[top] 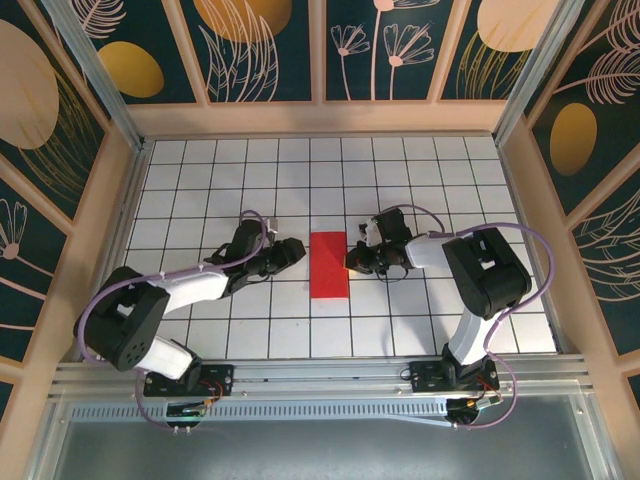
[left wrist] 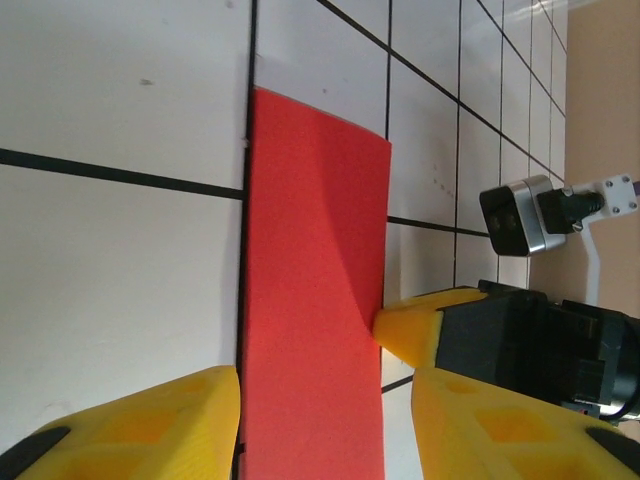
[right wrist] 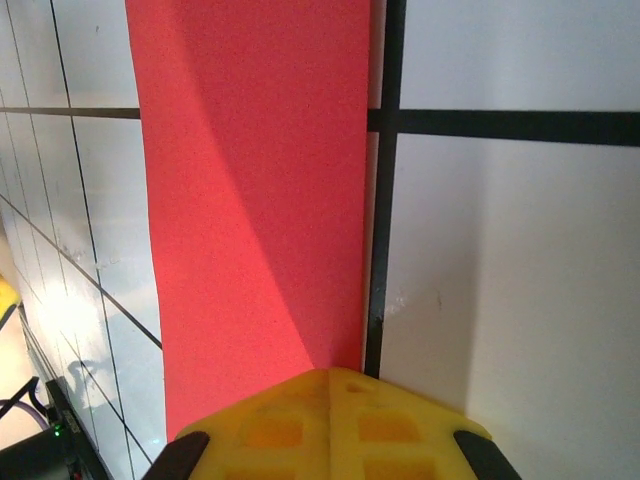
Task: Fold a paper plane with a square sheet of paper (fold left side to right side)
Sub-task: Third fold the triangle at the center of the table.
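The white table [top: 200, 180] has black grid lines. Walls [top: 260, 50] with gold leaves stand around it. There is one red paper [top: 328, 265] and two grippers. The left gripper [top: 292, 248], at the paper's 9 o'clock, has its fingers spread. The paper lies flat in the middle, a thin strip. The right gripper [top: 352, 262], pressed together, touches its edge at 3 o'clock.

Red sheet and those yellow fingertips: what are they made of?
The red sheet looks like thin matte paper: flat, no shine, one soft bend. The yellow fingertips look like matte moulded plastic or rubber, with recessed squares; I cannot tell which.
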Tool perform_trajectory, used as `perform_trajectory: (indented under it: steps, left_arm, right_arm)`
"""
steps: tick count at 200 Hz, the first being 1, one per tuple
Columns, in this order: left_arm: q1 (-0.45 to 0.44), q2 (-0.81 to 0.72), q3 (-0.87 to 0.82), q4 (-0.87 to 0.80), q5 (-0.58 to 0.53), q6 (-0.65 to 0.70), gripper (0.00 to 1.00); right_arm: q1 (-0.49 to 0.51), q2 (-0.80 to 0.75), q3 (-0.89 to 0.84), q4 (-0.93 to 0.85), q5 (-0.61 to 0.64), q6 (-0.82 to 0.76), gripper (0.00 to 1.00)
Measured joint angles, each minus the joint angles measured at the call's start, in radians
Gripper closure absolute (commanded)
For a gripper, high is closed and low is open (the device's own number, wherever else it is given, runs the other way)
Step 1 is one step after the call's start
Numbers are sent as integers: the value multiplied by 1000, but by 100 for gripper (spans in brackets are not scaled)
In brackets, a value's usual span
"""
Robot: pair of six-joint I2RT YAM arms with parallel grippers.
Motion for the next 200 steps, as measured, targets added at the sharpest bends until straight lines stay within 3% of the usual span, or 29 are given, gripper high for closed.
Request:
perform_trajectory:
  steps: [72, 200]
  left_arm:
    - [-43, 128, 92, -51, 5, 29, 49]
    - [-75, 207, 128, -92, 26, 65, 51]
  right_arm:
    - [1, 0, 0, 0, 0, -5, 100]
    - [3, 1, 3, 0, 1, -11, 100]
